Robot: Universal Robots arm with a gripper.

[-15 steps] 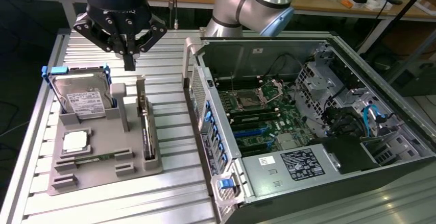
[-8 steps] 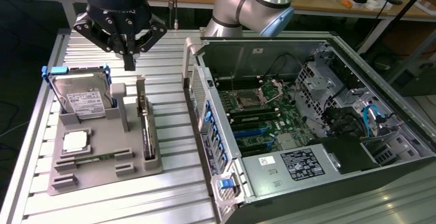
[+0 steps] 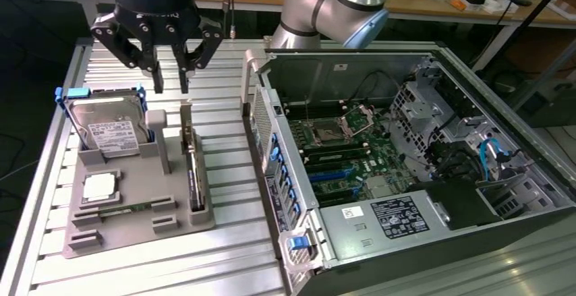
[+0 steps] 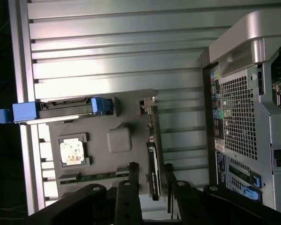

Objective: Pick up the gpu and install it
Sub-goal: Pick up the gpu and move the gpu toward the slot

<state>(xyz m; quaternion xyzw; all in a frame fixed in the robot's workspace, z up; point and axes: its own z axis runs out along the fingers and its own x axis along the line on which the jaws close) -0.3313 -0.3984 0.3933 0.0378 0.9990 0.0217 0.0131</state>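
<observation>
The gpu (image 3: 191,171) is a thin dark card standing on edge in a slot along the side of the grey holder tray (image 3: 135,232) nearest the computer case. Its silvery bracket end (image 4: 149,105) points toward the far end of the table. My gripper (image 3: 171,83) hangs above the far end of the card, open, with nothing between its fingers. In the wrist view the gripper (image 4: 151,169) shows its two fingertips (image 4: 133,168) straddling the line of the gpu (image 4: 152,161) from above, apart from it.
The tray also holds a hard drive in a blue frame (image 3: 106,129), a processor chip (image 3: 99,187) and a green memory stick (image 3: 121,210). An open computer case (image 3: 540,205) with its motherboard (image 3: 347,158) lies on the slatted metal table (image 3: 225,265), at the exterior view's right.
</observation>
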